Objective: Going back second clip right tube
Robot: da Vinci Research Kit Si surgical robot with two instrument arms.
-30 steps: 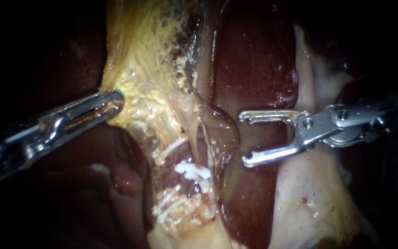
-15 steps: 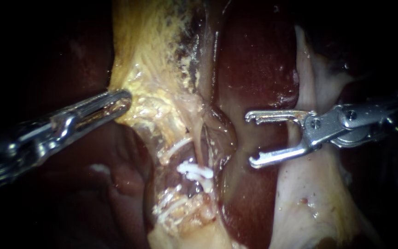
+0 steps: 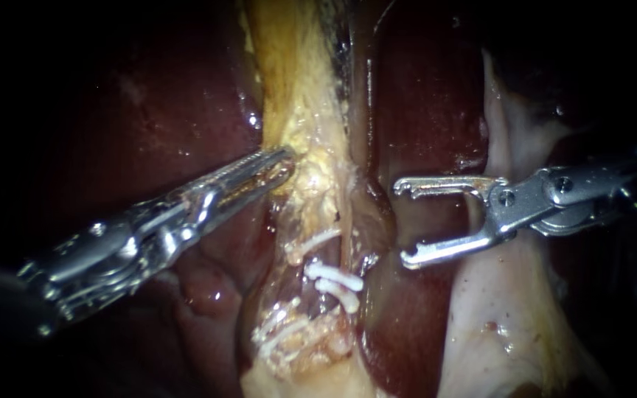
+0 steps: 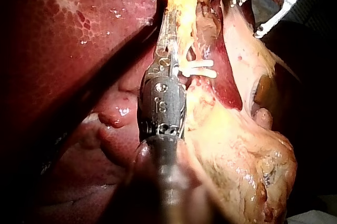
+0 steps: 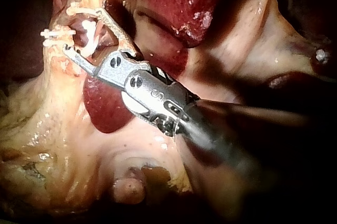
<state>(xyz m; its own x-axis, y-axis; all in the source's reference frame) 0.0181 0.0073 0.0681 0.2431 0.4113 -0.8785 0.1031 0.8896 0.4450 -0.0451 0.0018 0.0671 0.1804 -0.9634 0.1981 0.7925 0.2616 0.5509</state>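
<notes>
While your left instrument (image 3: pixel 278 163) reaches in from the left and is clamped shut on the edge of the yellowish fatty tissue (image 3: pixel 304 125), your right instrument (image 3: pixel 403 221) stands spread wide open with nothing in it. It hangs over the dark red liver (image 3: pixel 422 96), just to the right of the stalk of tissue and clear of it. The white clips (image 3: pixel 333 276) sit lower on that stalk, lying crosswise over a thin tube (image 3: pixel 339 247), below your left instrument's tip and down-left of your right one. More white clips show a little further down, in the ragged tissue. You cannot tell from the endoscope view which strand is the right tube. From your right wrist camera the open tip points toward the clips and stands near them without touching. From your left wrist camera the clips lie just beside your left instrument's tip, against the yellowish strip it holds. Pale tissue (image 3: pixel 495 309) runs down behind and below your right instrument
</notes>
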